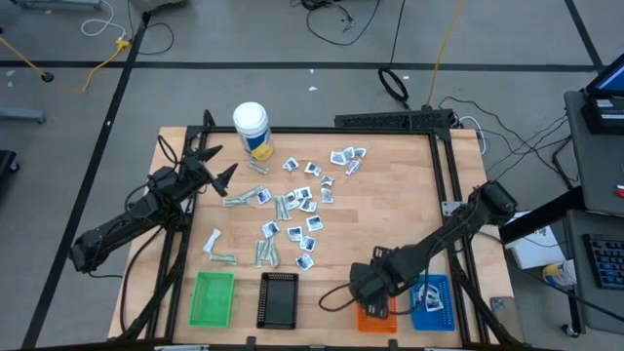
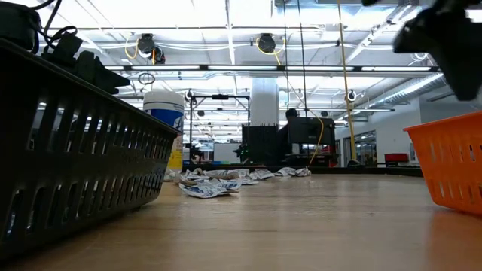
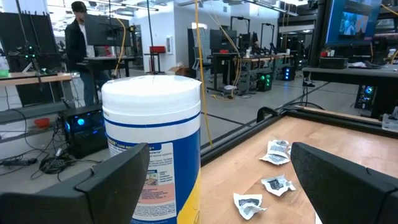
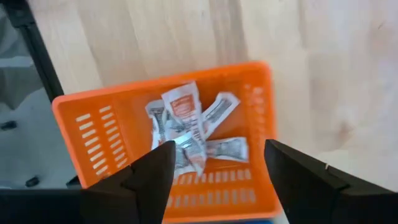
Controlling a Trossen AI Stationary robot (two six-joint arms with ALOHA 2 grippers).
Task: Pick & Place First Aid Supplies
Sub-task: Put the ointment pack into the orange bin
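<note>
The first aid supplies (image 1: 297, 210) lie scattered flat on the wooden table's middle: square white-and-blue sachets and pale strips. Several sachets (image 4: 186, 127), one with red print, lie in the orange tray (image 4: 81, 124) at the near edge. My right gripper (image 4: 219, 146) hangs open above that tray (image 1: 375, 320), pointing steeply down, with nothing between its fingers. In the high view it (image 1: 370, 297) covers part of the tray. My left gripper (image 1: 220, 166) waits open at the table's left, level, facing the white bottle (image 3: 152, 143).
The white bottle with a yellow label (image 1: 252, 129) stands at the far left. Green (image 1: 213, 297), black (image 1: 279, 298) and blue (image 1: 432, 304) trays line the near edge beside the orange one. A black frame (image 1: 444, 166) runs along the table's right side. A person stands beyond the table.
</note>
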